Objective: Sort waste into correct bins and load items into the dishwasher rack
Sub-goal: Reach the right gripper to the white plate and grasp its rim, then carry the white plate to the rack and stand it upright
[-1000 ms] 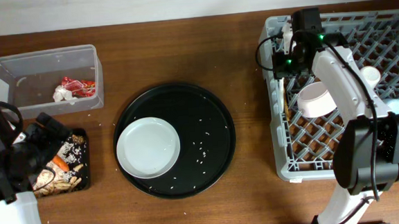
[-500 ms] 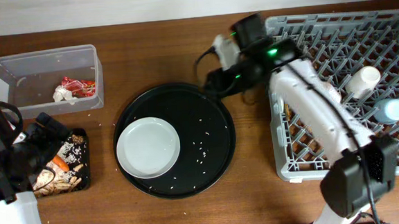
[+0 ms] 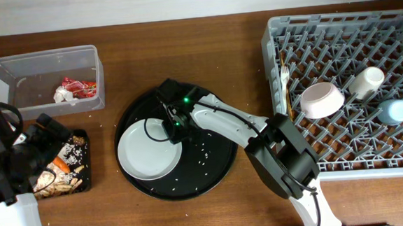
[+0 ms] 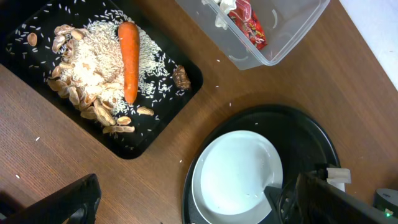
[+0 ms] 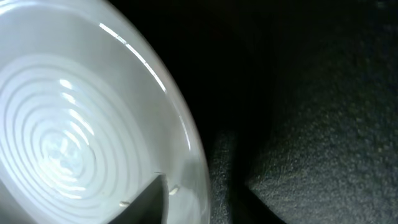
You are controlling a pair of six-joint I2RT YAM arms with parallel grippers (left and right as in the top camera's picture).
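Overhead: the right gripper [image 3: 173, 126] is low at the far right rim of the round white plate [image 3: 148, 150], which lies on the round black tray [image 3: 216, 119]. Its jaws are partly open; I cannot tell whether they are closing.

Left wrist: the left gripper [image 4: 196, 199] is wide open. The carrot [image 4: 129, 53] lies on the rice [image 4: 93, 59].

Right wrist: much of the plate shows, very close.

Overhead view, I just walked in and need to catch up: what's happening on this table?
The right gripper reaches over the round black tray to the rim of the white plate, the one dish not yet in the dishwasher rack; its jaws have not closed on it yet. The pink bowl, white cup, blue cup and fork sit in the rack. The wrapper lies in the clear tub; rice and carrot are in the shallow black tray.
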